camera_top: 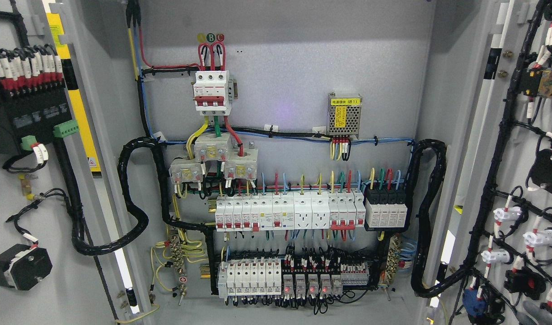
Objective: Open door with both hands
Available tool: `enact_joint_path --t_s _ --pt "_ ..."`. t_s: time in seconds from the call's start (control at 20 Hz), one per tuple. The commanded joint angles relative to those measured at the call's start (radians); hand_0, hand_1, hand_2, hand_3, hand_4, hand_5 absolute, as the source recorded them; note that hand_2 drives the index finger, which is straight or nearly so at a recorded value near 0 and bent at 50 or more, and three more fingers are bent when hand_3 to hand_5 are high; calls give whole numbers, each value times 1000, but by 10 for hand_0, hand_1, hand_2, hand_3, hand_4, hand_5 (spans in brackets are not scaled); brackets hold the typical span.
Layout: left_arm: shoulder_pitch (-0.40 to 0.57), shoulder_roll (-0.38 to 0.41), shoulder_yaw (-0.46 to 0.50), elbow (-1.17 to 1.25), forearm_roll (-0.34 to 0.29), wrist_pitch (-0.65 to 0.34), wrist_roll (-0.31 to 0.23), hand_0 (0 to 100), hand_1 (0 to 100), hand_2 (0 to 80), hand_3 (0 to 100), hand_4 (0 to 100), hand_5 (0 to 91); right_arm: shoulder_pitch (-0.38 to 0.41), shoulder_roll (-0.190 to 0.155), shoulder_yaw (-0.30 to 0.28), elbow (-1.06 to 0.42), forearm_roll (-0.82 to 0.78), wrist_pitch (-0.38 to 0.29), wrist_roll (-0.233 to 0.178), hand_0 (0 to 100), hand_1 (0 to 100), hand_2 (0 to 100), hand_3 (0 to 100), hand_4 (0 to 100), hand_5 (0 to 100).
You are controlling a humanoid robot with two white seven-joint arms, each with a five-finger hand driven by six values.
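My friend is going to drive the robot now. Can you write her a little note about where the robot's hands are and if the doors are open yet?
Hands: neither the left nor the right hand shows in the head view, so their state cannot be told.
Doors: the left door and the right door are both swung wide open, their wired inner faces towards the camera.
Cabinet: the inside panel is in full view, with the red and white main breaker up top and rows of small breakers below.
Done: opening looks finished.
Left: nothing obvious; just find where the arms are before moving.
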Motion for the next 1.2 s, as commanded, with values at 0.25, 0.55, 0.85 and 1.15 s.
enact_joint_path --t_s 0.25,0.55,0.85,1.15 --pt "-65 146 61 195 43 3 1 0 0 0 0 0 0 20 19 -60 -1 -2 0 1 220 12 0 0 0 0" --pt "-91 178 61 258 55 3 1 0 0 0 0 0 0 22 22 -87 0 -2 0 1 221 12 0 0 0 0" --pt "-99 195 61 289 72 3 1 0 0 0 0 0 0 40 22 -112 0 -2 0 4 221 11 0 0 0 0" --pt "-107 206 77 304 81 5 1 0 0 0 0 0 0 54 20 -135 -1 -3 -2 5 222 10 0 0 0 0"
